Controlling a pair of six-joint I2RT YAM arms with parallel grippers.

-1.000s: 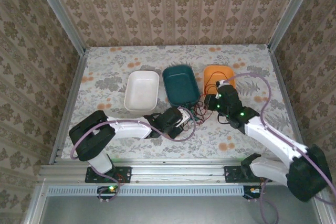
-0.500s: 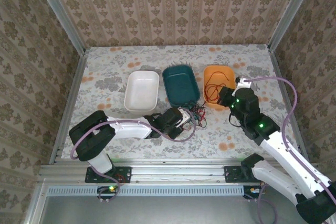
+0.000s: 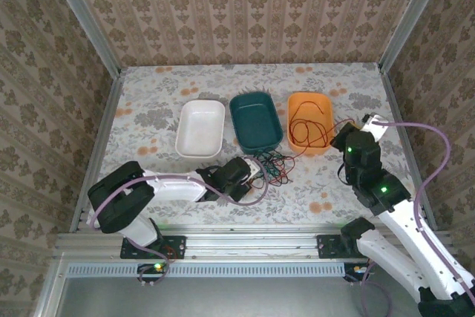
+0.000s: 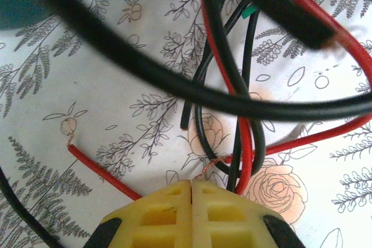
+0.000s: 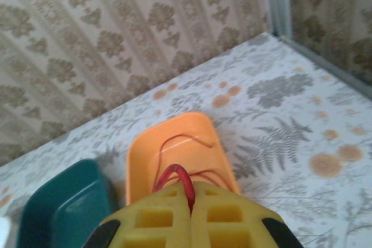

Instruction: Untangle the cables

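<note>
The cables lie tangled (image 3: 273,165) on the cloth in front of the teal tray (image 3: 256,120). My left gripper (image 3: 257,171) sits shut at the tangle's left edge. In the left wrist view its tips (image 4: 192,182) touch the bare copper end of a red cable (image 4: 246,143), with the black cable (image 4: 145,68) looping around and a bit of green cable (image 4: 250,11) behind; I cannot tell if the strand is pinched. My right gripper (image 3: 340,139) is shut on the red cable (image 5: 177,172), which loops through the orange tray (image 3: 309,97) back to the tangle.
A white tray (image 3: 200,128) stands left of the teal one (image 5: 58,201), and the orange tray (image 5: 136,161) is rightmost. Patterned walls with metal corner posts close the table's back and sides. Open cloth lies right of the orange tray and behind the trays.
My right arm has swung right and up, pulling the red cable out over the orange tray. The left gripper has shifted slightly left at the tangle.
</note>
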